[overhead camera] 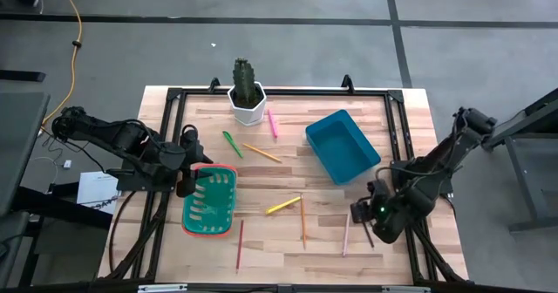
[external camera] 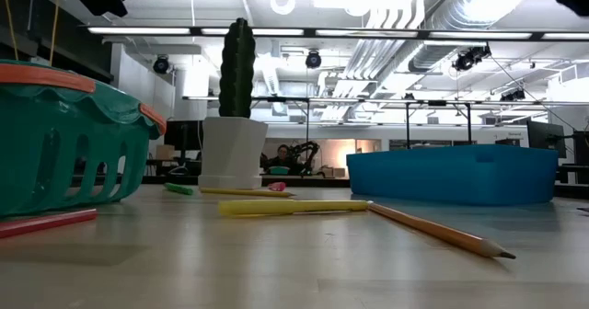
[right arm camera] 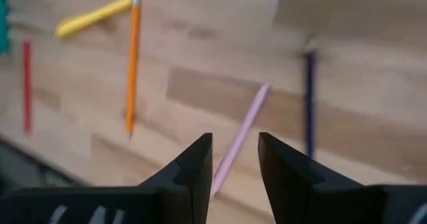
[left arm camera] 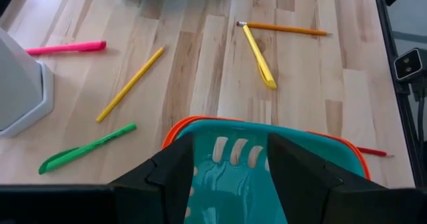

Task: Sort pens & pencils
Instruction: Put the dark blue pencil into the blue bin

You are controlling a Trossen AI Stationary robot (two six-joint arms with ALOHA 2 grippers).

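In the high view three pens lie flat on the wooden table: green [overhead camera: 232, 144], hot pink [overhead camera: 272, 123] and yellow [overhead camera: 282, 206]. The pencils lie flat too: yellow-orange [overhead camera: 262, 153], orange [overhead camera: 302, 221], red [overhead camera: 240, 245], pale salmon [overhead camera: 346, 235] and dark [overhead camera: 367, 232]. My left gripper [left arm camera: 230, 177] is open over the left end of the teal basket [overhead camera: 210, 201]. My right gripper [right arm camera: 235, 161] is open above the salmon pencil [right arm camera: 243, 134], with the dark pencil [right arm camera: 309, 97] beside it. Neither gripper holds anything.
A blue bin [overhead camera: 342, 145] stands right of centre. A cactus in a white pot [overhead camera: 247, 92] stands at the far edge. The teal basket has an orange rim [left arm camera: 267, 127]. A black frame [overhead camera: 397, 101] runs round the table edges.
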